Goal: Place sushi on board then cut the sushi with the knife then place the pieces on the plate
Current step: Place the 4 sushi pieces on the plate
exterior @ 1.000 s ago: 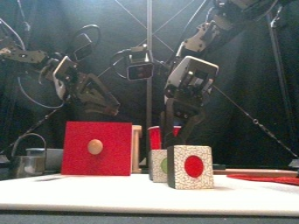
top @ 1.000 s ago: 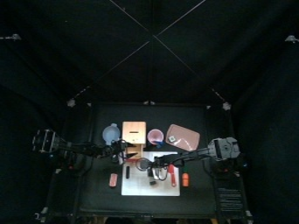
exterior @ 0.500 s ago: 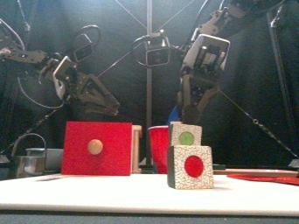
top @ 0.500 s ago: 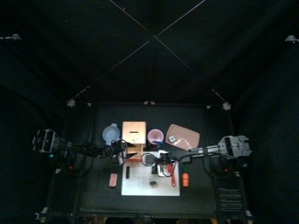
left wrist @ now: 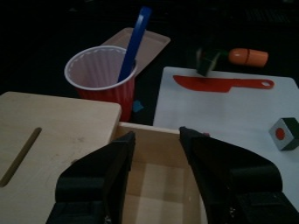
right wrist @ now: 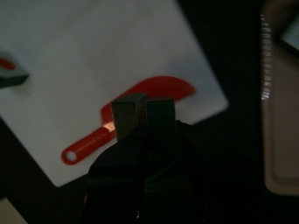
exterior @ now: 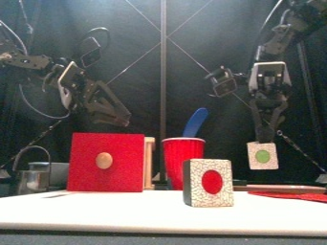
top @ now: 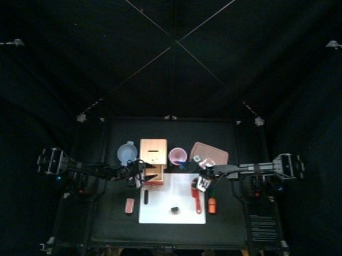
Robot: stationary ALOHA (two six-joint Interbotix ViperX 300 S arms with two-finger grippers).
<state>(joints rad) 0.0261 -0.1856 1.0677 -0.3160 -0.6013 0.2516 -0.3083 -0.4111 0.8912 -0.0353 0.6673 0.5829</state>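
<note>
**Right gripper holds one sushi piece in the air**

The right gripper (exterior: 262,142) pinches a sushi piece (exterior: 262,154) above the white board's (top: 160,215) 2 o'clock corner, over the red knife (top: 198,205). A second piece (top: 174,210) stands mid-board. The left gripper (left wrist: 155,138), jaws spread, hovers over the wooden box (left wrist: 59,131) at 11 o'clock. The pink tray (top: 210,154) lies at 1 o'clock.

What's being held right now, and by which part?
Right gripper holds one sushi piece, jaws pinching its upper edge. Left gripper is open over the wooden box, holding nothing.
</note>
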